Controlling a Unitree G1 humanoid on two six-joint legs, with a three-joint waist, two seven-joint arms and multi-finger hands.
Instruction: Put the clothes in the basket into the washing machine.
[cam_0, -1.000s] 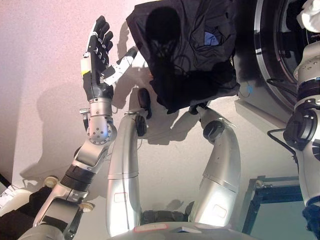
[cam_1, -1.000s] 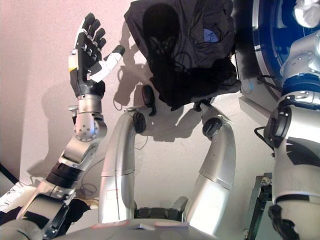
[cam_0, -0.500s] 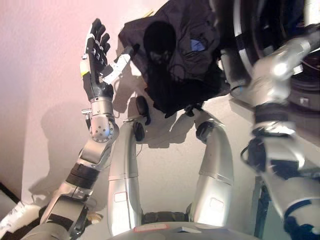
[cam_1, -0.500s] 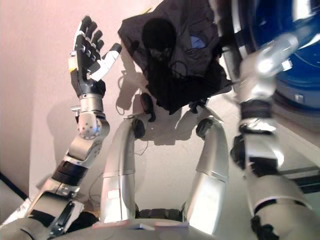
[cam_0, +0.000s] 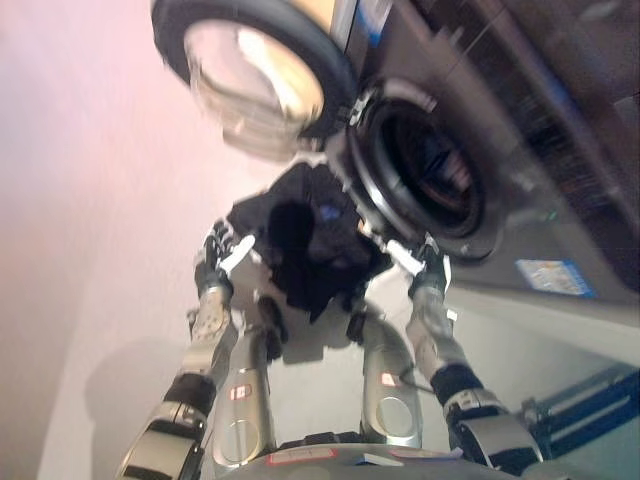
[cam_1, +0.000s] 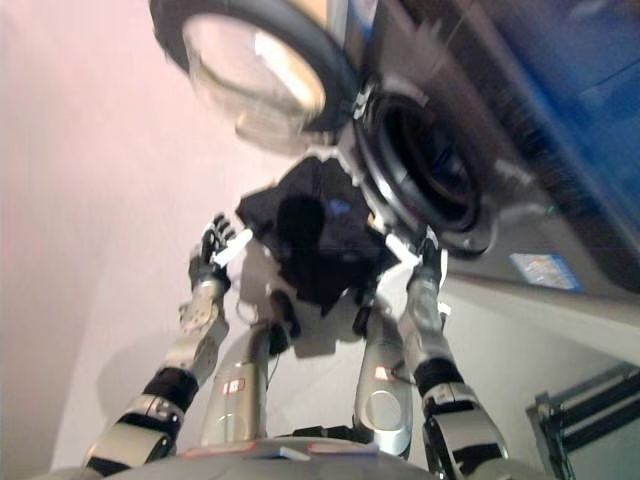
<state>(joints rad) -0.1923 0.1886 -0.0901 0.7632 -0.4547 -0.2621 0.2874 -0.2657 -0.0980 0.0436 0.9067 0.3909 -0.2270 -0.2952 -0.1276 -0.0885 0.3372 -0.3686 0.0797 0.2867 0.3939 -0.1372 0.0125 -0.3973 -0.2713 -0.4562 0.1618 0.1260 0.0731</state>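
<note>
A heap of dark clothes (cam_0: 305, 240) with a small blue patch sits in a basket just below the washing machine's round opening (cam_0: 425, 175). The machine's glass door (cam_0: 250, 70) is swung wide open to the left. My left hand (cam_1: 212, 250) is raised at the heap's left edge, fingers spread and open, holding nothing. My right hand (cam_1: 426, 258) is raised at the heap's right edge, just under the drum's rim, with its white thumb sticking out and nothing in it. The basket's pale rim shows at the edges of the clothes.
The dark front panel of the washing machine (cam_0: 540, 150) fills the upper right and carries a blue label (cam_0: 555, 275). A blue-framed object (cam_0: 590, 410) stands at the lower right. Pale floor (cam_0: 90, 250) stretches to the left.
The camera has swung so the open door and drum now show above the clothes. My right arm has come in from the right edge and its hand is now raised beside the heap.
</note>
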